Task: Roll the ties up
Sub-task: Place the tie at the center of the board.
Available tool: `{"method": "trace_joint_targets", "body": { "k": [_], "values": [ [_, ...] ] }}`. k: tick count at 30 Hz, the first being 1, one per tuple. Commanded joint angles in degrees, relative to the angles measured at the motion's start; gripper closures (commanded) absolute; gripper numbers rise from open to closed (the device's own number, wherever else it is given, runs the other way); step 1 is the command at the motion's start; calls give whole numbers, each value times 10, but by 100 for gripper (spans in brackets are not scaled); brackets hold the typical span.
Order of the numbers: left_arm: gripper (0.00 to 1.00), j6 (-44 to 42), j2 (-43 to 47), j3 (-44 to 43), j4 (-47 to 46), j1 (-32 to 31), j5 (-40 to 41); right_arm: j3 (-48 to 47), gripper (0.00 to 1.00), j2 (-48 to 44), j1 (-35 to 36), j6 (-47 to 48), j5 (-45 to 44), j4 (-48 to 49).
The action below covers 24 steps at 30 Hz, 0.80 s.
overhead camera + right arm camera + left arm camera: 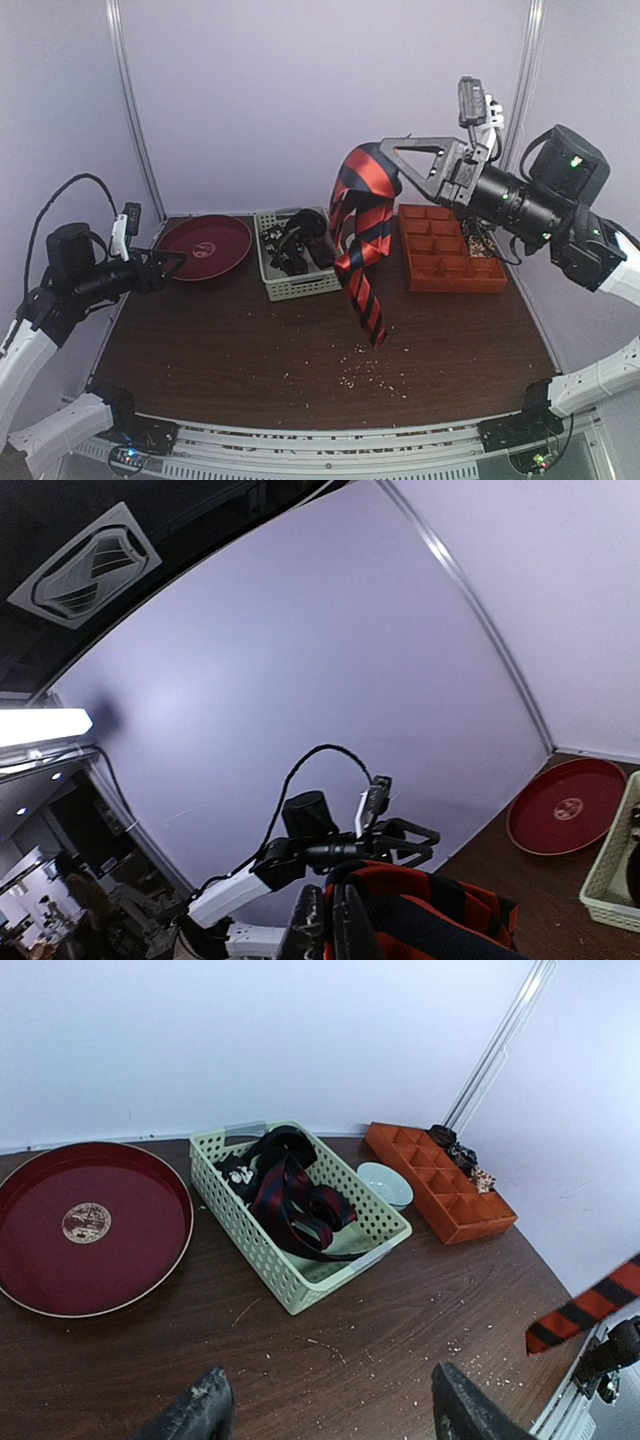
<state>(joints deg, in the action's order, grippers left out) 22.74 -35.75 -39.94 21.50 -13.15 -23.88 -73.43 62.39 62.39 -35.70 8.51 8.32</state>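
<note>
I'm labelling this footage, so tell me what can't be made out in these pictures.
- Top view: the hanging orange-red and black striped fabric tie hides the small pale bowl.
- Left wrist view: dark fabric ties tangle in the pale green plastic basket; their count is unclear.
- Right wrist view: the bottom edge cuts off the grip of the right hand.

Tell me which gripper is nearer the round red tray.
Left. The left gripper sits open beside the left rim of the red tray; the right gripper is raised high to the right, shut on the striped tie, far from the tray.
</note>
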Motion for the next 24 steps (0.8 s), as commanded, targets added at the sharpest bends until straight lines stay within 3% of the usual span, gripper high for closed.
{"method": "trace_joint_targets", "body": {
  "k": [1,4,6,9,11,12,16,19,24],
  "values": [
    [32,12,22,-23,-11,-3,-12,12,100,60,38,-78,126,135],
    [34,19,27,-22,-6,-3,-10,28,100,99,41,-115,156,178],
    [34,23,27,-16,-3,-3,-11,46,100,92,40,-83,117,132],
    [35,27,29,-3,4,-3,-10,81,100,47,40,-9,-174,-74],
    [36,29,32,8,4,-4,-8,137,100,20,32,-26,-364,-190],
    [36,31,31,14,4,-4,-5,169,100,6,19,-48,-405,-229],
    [37,44,29,39,3,-7,5,287,68,-50,-47,-129,-443,-320],
    [37,54,21,52,4,-21,28,296,55,-80,-49,-173,-490,-386],
    [38,83,-22,47,-3,-66,62,289,41,-70,-49,-99,-467,-322]
  ]
}}
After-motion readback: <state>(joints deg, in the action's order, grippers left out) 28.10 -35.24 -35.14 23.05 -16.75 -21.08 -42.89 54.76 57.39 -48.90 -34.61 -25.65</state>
